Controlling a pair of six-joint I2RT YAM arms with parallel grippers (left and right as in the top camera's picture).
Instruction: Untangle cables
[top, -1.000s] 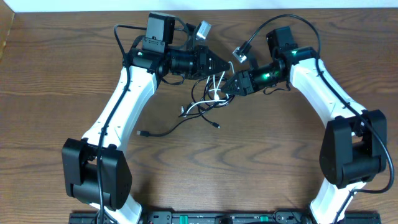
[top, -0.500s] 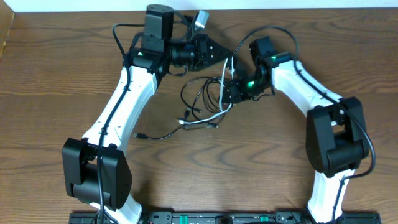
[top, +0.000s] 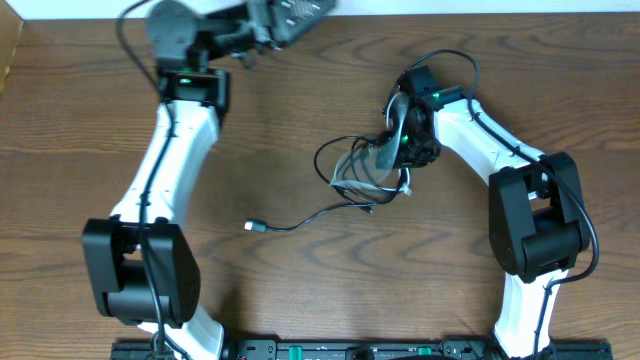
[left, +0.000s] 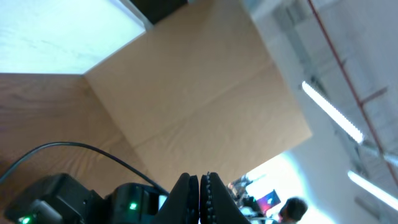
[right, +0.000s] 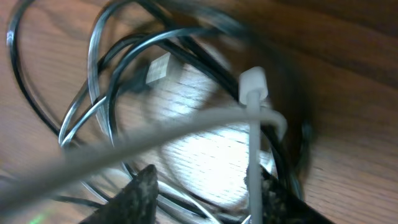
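The cables (top: 352, 172) lie looped together on the counter (top: 300, 300), with one black cord (top: 300, 220) trailing free. The right gripper (right: 202, 190) hangs over the knot, jaws partway apart astride the white cord (right: 252, 84) (no grip evident). The left gripper (left: 200, 190), jaws pressed together and empty, points roughly level. Most of the untangling looks undone.

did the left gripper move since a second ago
Yes. The left gripper has pulled back from the cables to the far edge of the table, ending up left of where it was.
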